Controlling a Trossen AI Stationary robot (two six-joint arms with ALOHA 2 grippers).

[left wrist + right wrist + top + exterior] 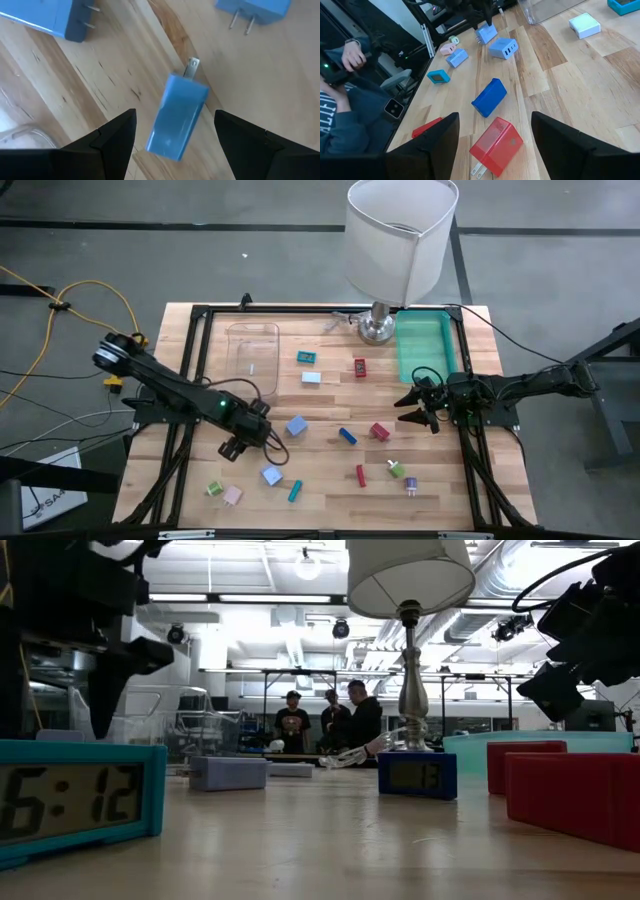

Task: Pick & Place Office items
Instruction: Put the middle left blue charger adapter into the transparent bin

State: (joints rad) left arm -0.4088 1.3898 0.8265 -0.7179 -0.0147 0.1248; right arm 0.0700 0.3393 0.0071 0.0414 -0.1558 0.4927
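The office items are small pieces scattered over the wooden table (330, 510). A light blue plug block (177, 117) lies flat on the wood with its prongs (192, 65) pointing away. My left gripper (175, 112) hangs open just above it, pointing steeply down, one finger on each side and neither touching; in the high view the left gripper (240, 445) hides this block. Two more light blue blocks (296, 426) (271, 475) lie close by. My right gripper (412, 405) waits open at the table's right edge, with a red block (496, 145) and a dark blue piece (489, 97) on the wood ahead of it.
A clear container (252, 355) stands at the back left and a teal tray (425, 345) at the back right, with a white-shaded lamp (398, 240) between them. Teal, red, green, pink and purple pieces lie toward the near edge. A seated person (340, 100) is beyond the table's near edge.
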